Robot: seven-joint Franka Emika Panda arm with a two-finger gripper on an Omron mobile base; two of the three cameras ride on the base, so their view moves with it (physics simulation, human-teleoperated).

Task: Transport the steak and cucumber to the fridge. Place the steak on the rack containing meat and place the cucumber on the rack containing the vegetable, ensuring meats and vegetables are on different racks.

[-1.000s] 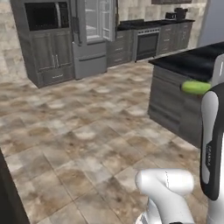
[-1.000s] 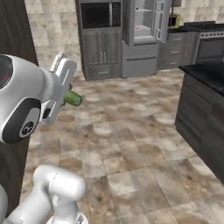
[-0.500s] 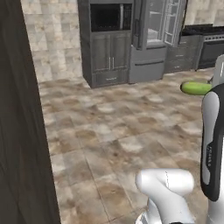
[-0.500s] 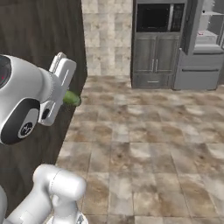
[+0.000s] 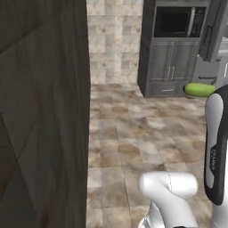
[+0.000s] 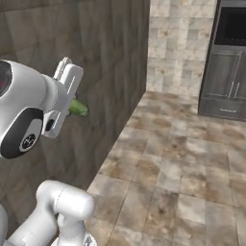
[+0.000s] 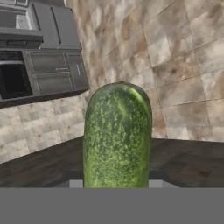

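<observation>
Gripper (image 6: 72,106) clenched around the cucumber (image 7: 117,135), whose long axis sticks straight out beyond the fingers, away from the hand

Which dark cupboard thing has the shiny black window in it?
The tall grey cabinet across the floor: the black-fronted microwave sits in it. The big dark tiled wall close beside the robot is plain.
</observation>
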